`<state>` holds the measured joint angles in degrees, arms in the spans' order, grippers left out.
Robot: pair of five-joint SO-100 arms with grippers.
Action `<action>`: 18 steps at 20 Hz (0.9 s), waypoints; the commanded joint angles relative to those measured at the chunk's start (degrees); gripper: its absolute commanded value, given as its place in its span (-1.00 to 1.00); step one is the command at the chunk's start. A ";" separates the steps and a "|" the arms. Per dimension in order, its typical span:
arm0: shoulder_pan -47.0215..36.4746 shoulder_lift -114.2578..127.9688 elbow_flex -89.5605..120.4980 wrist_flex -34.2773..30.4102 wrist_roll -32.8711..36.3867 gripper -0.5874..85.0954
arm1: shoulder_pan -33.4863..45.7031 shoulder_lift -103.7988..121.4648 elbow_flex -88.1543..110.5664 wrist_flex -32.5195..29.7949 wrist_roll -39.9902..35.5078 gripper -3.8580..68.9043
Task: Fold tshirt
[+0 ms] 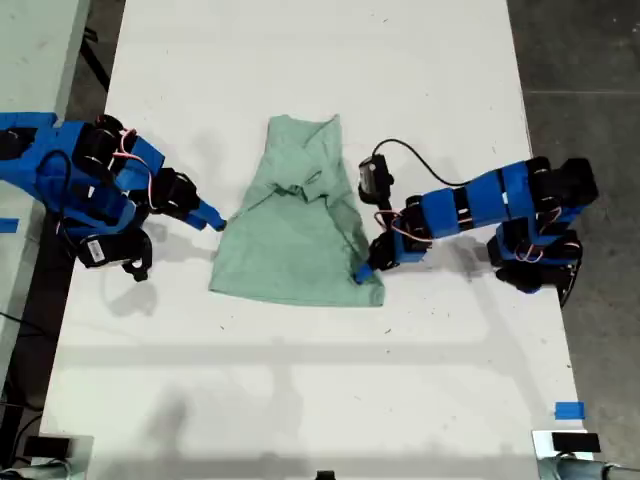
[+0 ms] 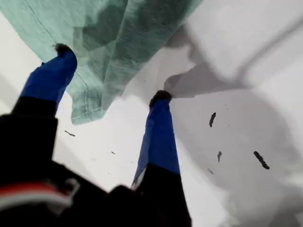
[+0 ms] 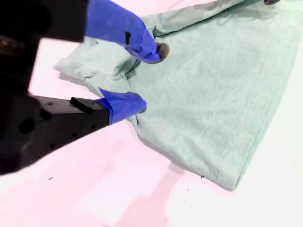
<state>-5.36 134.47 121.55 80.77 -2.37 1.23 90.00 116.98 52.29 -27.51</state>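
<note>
Tshirt (image 1: pixel 295 235): pale mint-green, no print, lying partly folded approx. mid-worktop (image 1: pixel 300 60). Narrow end points to the worktop's far edge, wide hem to the near edge; creased folds across the upper half.

Item 1, my first tool (image 1: pixel 365 270): on the arm at the exterior view's right, tip at the tshirt's hem corner nearest that side. The exterior view gives position only and jaw gap is too small to read. The first wrist view (image 2: pixel 112 72) shows jaws spread wide, nothing clamped. One blue finger (image 2: pixel 49 78) is against the cloth near the stitched hem, the other on bare worktop just beside the cloth edge.

Item 2, my second tool (image 1: pixel 215 222): on the arm at the exterior view's left, tip at the tshirt's side edge. The second wrist view (image 3: pixel 149 78) shows jaws apart, held in the air well above the tshirt, not closed on it. It also shows hem stitching and small dark specks on the worktop, which the exterior view barely resolves.

Only the exterior view shows both arms and the tshirt's whole outline.
</note>
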 commanded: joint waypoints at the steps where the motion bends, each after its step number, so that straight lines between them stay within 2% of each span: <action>1: 0.44 -0.26 -1.49 -1.23 -0.35 -0.66 | 0.26 4.83 2.55 -4.57 0.70 0.01; 3: 0.62 -0.97 -1.93 -1.76 -0.53 -0.67 | 0.26 4.83 3.60 -5.54 0.79 -0.04; 4: 0.62 -1.49 -2.29 -1.85 -0.53 -0.67 | 0.18 4.83 3.78 -5.89 0.79 -0.16; 7: 0.70 -2.72 -3.60 -1.93 -0.53 -0.67 | -0.09 5.80 3.87 -6.06 0.53 -0.75; 8: 0.70 -3.08 -3.96 -1.93 -0.53 -0.67 | -0.09 6.24 3.87 -6.06 0.35 -0.87; 10: 0.70 -3.78 -4.57 -1.93 -0.53 -0.68 | -0.26 7.03 3.87 -5.63 -0.18 -0.93; 18: 1.23 -5.36 -6.06 -2.02 -0.53 -0.68 | -0.97 12.92 3.96 -0.62 -0.18 -0.93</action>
<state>-4.83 129.20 121.46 79.72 -2.37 1.23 98.44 121.20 49.75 -27.42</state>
